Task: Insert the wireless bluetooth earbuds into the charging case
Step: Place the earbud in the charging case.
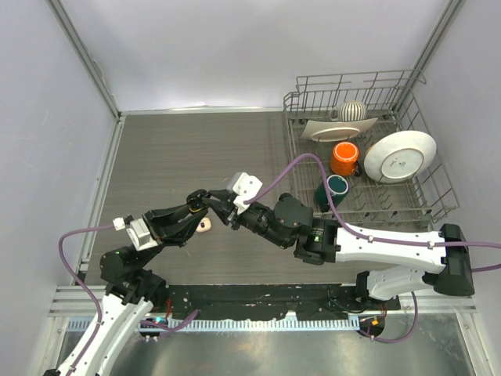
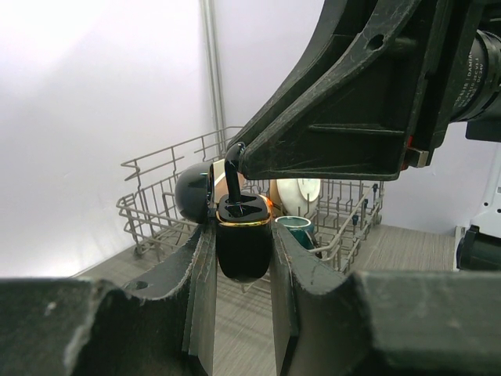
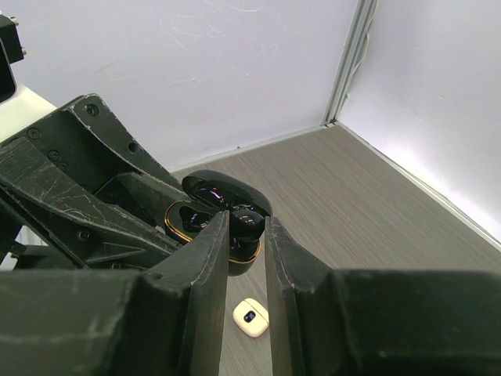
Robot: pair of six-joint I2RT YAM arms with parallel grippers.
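- One black earbud [image 2: 232, 178] shows, stem pointing down into the open top of the black charging case [image 2: 243, 251]. Both are held up off the table [image 1: 196, 149].
- Left wrist view gives the side profile: the stem is at the gold-rimmed well and the lid [image 2: 194, 196] is swung open toward 9 o'clock. Can't tell if the bud is seated.
- Right wrist view looks down from above and shows the bud's head and the open black case. It also catches a white case [image 3: 252, 317] on the table at 6 o'clock, which the left wrist view lacks.
- Top view: bud is mostly hidden, but the black case shows between the meeting fingers. The white case sits just under them, at 6 o'clock.
- Dish rack [image 1: 291, 141] is at 2 o'clock from the meeting point, well apart, holding an orange mug [image 1: 344, 158], teal mug [image 1: 337, 188] and plate [image 1: 399, 155].
- Right gripper [image 3: 246, 227] is clenched on the bud, which sits right between its fingertips.
- Left gripper [image 2: 243, 235] is clamped on the black case's body, one finger on each side.
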